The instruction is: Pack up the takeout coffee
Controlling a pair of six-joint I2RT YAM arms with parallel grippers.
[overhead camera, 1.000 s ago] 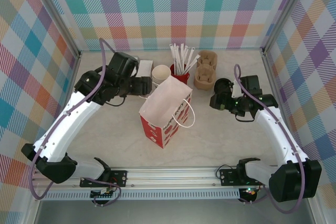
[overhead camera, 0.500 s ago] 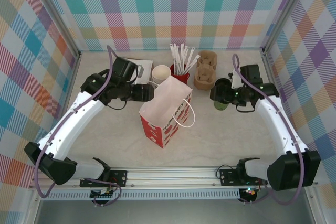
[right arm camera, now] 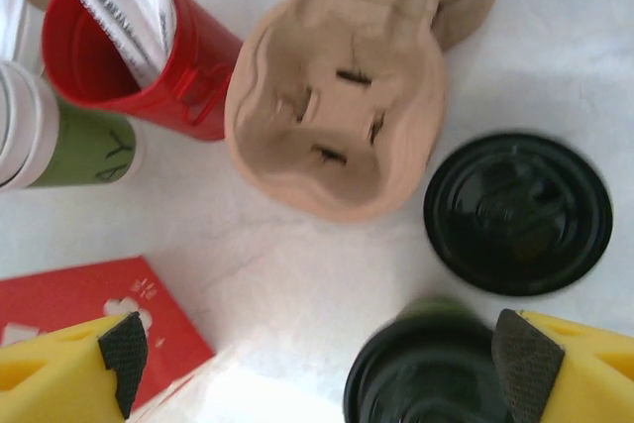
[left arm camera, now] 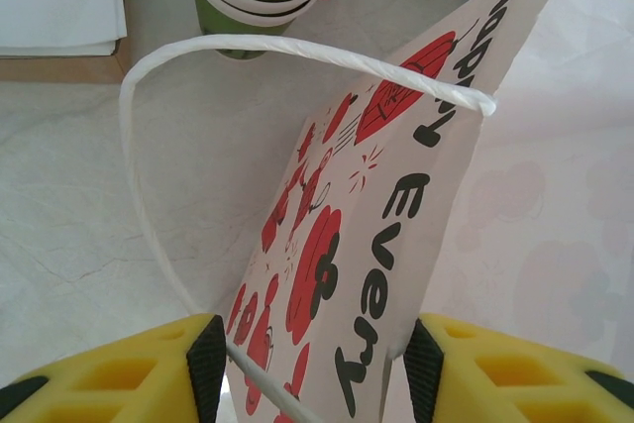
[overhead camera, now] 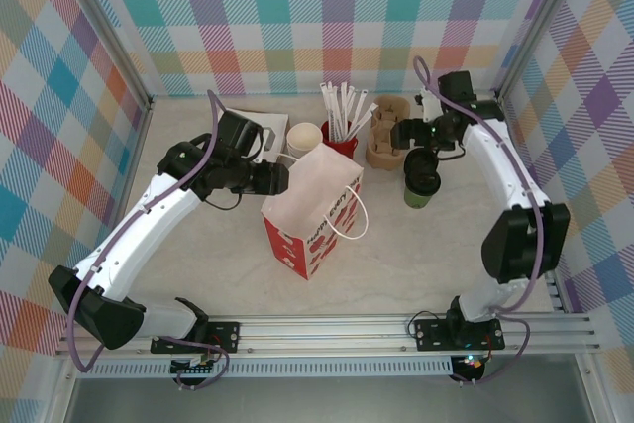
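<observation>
- Standing upright on the table (overhead camera: pixel 416 250): takeout coffee (overhead camera: pixel 421 179), at 3 o'clock of the paper bag (overhead camera: pixel 315 207), apart from it.
- Right gripper (right arm camera: pixel 325 364) hangs above the coffee, jaws spread wide. The lid is blurred in the wrist view.
- Loose black lid (right arm camera: pixel 517 213) is at 1 o'clock of the coffee, cup carrier (right arm camera: pixel 342 116) at 11.
- Left gripper (left arm camera: pixel 312 364) has jaws spread, straddling the bag wall below the handle (left arm camera: pixel 297 47). Can't tell if they touch.

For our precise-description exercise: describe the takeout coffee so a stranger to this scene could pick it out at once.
Start at the red-and-white paper bag mid-table; back-right of it sits a brown cup carrier. On the carrier's near side stands the takeout coffee: the only cup wearing a black lid.
</observation>
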